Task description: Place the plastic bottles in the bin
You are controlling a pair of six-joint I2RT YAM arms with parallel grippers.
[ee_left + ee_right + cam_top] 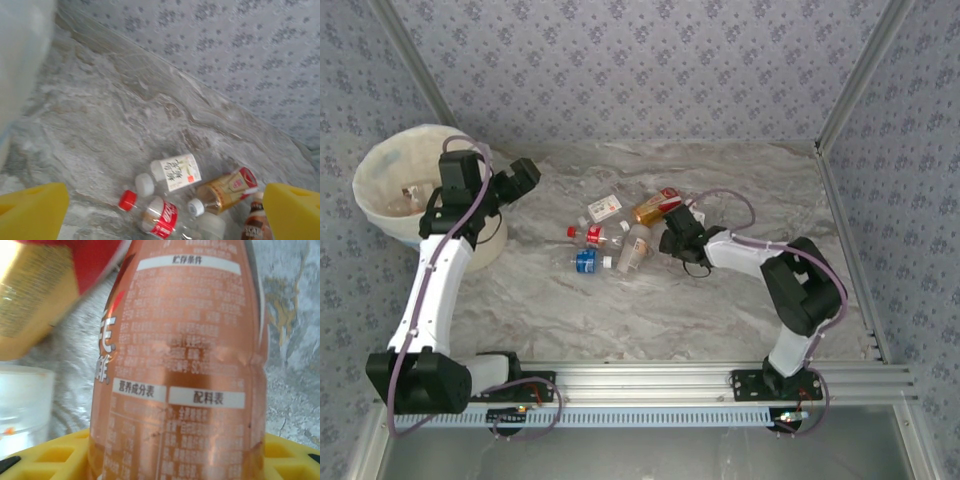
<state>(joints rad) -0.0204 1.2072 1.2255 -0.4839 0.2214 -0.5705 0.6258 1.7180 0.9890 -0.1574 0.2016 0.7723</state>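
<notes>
Several plastic bottles lie in a loose cluster mid-table: a white-labelled one (605,207) (175,172), a gold one (655,207) (227,190), a red-labelled one (592,235) (160,216), a blue one (585,261) and a pale one (636,248). My right gripper (673,230) (175,455) is down at the cluster's right side. Its yellow fingers (45,455) press on both sides of a brown-labelled bottle (185,365). The cream bin (380,165) stands at far left with a few bottles inside. My left gripper (522,177) (165,215) hangs open beside the bin, holding nothing.
Patterned walls close off the back and both sides, with a metal post (850,90) at the right. Open marble table (620,320) lies between the bottles and the arm bases. The bin's blurred wall (20,50) sits at the left wrist view's upper left.
</notes>
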